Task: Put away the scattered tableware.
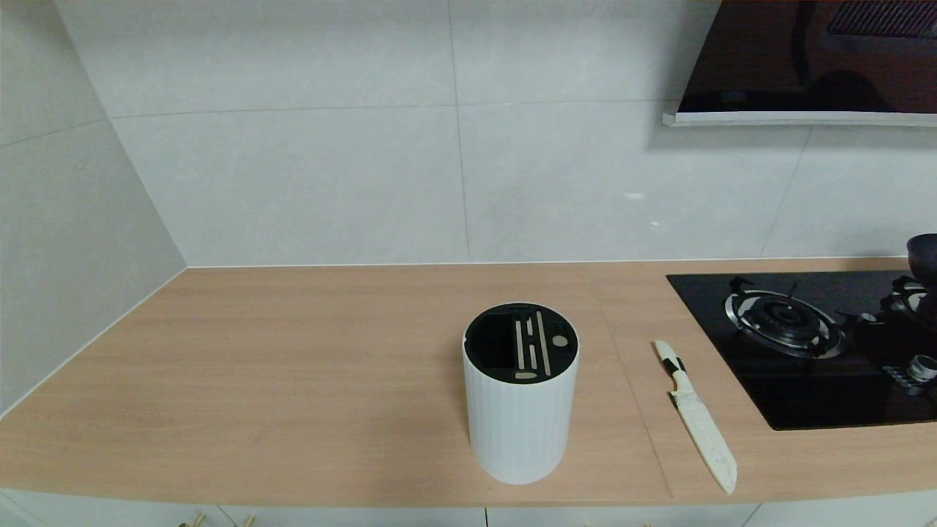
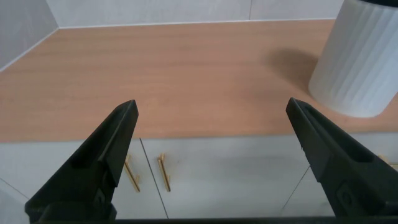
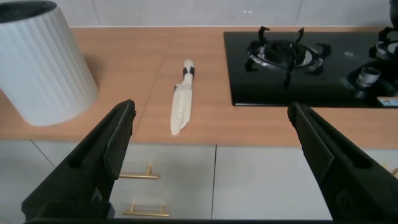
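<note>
A cream-white knife (image 1: 696, 414) (image 3: 182, 106) lies flat on the wooden counter (image 1: 293, 366), between the holder and the hob, its blade tip toward the front edge. A white ribbed cylindrical holder (image 1: 520, 395) (image 2: 360, 59) (image 3: 40, 59) with a black slotted top stands upright near the counter's front. My left gripper (image 2: 211, 158) hangs open before the cabinet fronts, below and left of the holder. My right gripper (image 3: 211, 162) is open too, off the front edge and facing the knife. Both hold nothing.
A black gas hob (image 1: 812, 344) (image 3: 311, 59) with burners takes the counter's right end; a dark pot (image 1: 924, 256) stands at its far right. An extractor hood (image 1: 805, 62) hangs above. Tiled walls close the back and left. Cabinet doors with gold handles (image 2: 163, 173) (image 3: 140, 176) sit below the edge.
</note>
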Tool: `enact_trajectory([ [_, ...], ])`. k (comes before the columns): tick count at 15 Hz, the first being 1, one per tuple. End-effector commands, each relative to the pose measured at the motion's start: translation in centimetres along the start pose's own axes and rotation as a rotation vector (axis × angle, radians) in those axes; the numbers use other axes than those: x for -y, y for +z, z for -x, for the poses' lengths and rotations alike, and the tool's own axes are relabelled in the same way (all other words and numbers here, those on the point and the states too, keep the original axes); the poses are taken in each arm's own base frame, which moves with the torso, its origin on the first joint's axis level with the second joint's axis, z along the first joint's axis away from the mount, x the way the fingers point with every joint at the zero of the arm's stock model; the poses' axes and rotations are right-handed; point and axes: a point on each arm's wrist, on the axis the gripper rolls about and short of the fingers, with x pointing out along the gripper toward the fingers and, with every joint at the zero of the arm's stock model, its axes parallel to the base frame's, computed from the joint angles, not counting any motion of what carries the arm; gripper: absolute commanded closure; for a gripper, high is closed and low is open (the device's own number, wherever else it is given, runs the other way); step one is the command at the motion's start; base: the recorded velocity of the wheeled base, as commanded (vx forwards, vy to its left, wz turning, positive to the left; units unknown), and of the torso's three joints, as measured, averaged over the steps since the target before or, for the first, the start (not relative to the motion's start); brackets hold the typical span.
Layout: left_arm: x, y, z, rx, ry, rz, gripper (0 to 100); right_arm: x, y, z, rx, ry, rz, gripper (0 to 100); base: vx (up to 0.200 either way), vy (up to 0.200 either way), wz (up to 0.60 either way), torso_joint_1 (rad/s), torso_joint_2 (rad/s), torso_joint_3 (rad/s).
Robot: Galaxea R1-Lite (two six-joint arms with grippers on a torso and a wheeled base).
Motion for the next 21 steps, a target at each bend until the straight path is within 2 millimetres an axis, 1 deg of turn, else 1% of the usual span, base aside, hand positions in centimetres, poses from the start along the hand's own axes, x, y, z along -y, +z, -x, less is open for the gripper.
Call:
enact_trajectory([
  [1,0.0,0.0,0.0,-0.001,0.0,0.0,0,0.0,0.0,0.0,-0.001,0.001,0.0,0,0.0,0.0,0.0,0.076,-0.15,-0.066],
  [14,0.0,0.0,0.0,-0.001,0.0,0.0,0,0.0,0.0,0.0,-0.001,-0.007,0.021,0,0.0,0.0,0.0,0.002,0.0,-0.002],
  [15,0.0,0.0,0.0,0.0,0.0,0.0,0,0.0,1.4,0.4,0.058,-0.005,0.018,0,0.0,0.0,0.0,0.0,0.0,0.0],
  [16,0.0,0.0,0.0,-0.001,0.0,0.0,0,0.0,4.0,1.3,0.147,0.002,0.007,0,0.0,0.0,0.0,0.0,0.0,0.0],
  [17,0.0,0.0,0.0,-0.001,0.0,0.0,0,-0.1,5.4,1.5,0.123,0.041,0.002,0,0.0,0.0,0.0,0.0,0.0,0.0],
  [18,0.0,0.0,0.0,-0.001,0.0,0.0,0,-0.1,5.8,1.1,0.063,0.077,0.0,0,0.0,0.0,0.0,0.0,0.0,0.0],
  [19,0.0,0.0,0.0,-0.001,0.0,0.0,0,-0.2,6.3,0.5,-0.007,0.119,-0.003,0,0.0,0.0,0.0,0.0,0.0,0.0],
  [21,0.0,0.0,0.0,-0.001,0.0,0.0,0,-0.3,7.6,-3.1,-0.235,0.204,0.004,0,0.0,0.0,0.0,0.0,0.0,0.0],
])
